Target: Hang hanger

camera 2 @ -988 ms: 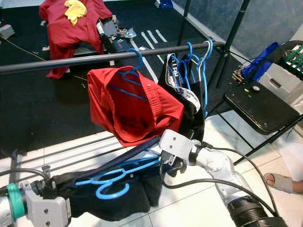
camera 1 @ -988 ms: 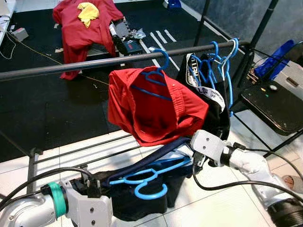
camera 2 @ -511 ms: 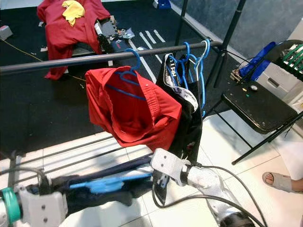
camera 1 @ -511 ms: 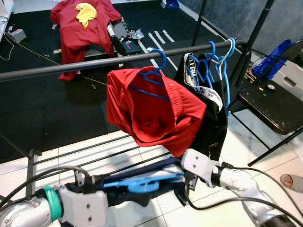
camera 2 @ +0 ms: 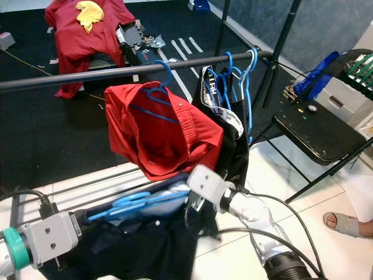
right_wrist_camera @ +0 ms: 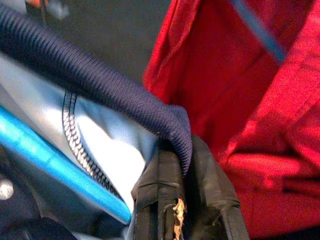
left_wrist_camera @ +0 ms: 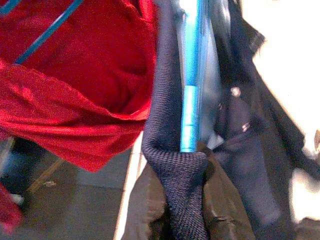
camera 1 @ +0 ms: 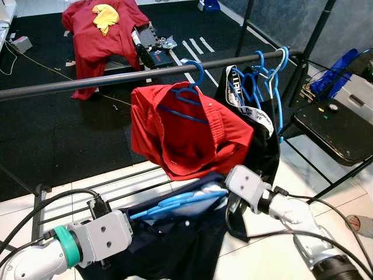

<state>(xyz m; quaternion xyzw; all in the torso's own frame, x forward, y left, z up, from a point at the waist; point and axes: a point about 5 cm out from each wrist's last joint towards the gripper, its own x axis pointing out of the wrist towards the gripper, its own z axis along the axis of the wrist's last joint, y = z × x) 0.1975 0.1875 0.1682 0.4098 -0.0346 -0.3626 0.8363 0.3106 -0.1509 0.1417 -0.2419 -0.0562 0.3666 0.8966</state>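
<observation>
A blue hanger (camera 1: 175,201) carrying a dark navy garment (camera 1: 175,245) hangs between my two grippers, below the black rail (camera 1: 145,74). My left gripper (left_wrist_camera: 180,212) is shut on the garment's ribbed navy waistband (left_wrist_camera: 172,160), just under the hanger's blue bar (left_wrist_camera: 190,100). My right gripper (right_wrist_camera: 182,200) is shut on the same waistband at the other end, close beneath the red garment (camera 1: 186,134). That red garment hangs on its own blue hanger on the rail. Black clothes (camera 1: 259,134) on several blue hangers hang further right on the rail.
A black folding chair (camera 1: 332,128) stands at the right, with a person's sandalled foot (camera 1: 362,224) near it. The rack's low base bars (camera 1: 116,181) cross the white tiles. Red clothes (camera 1: 102,29) and clutter lie on the black mat behind.
Both grippers have shifted the hanger and navy garment slightly, at about the same height. The navy garment now droops down below the hanger instead of lying bunched.
</observation>
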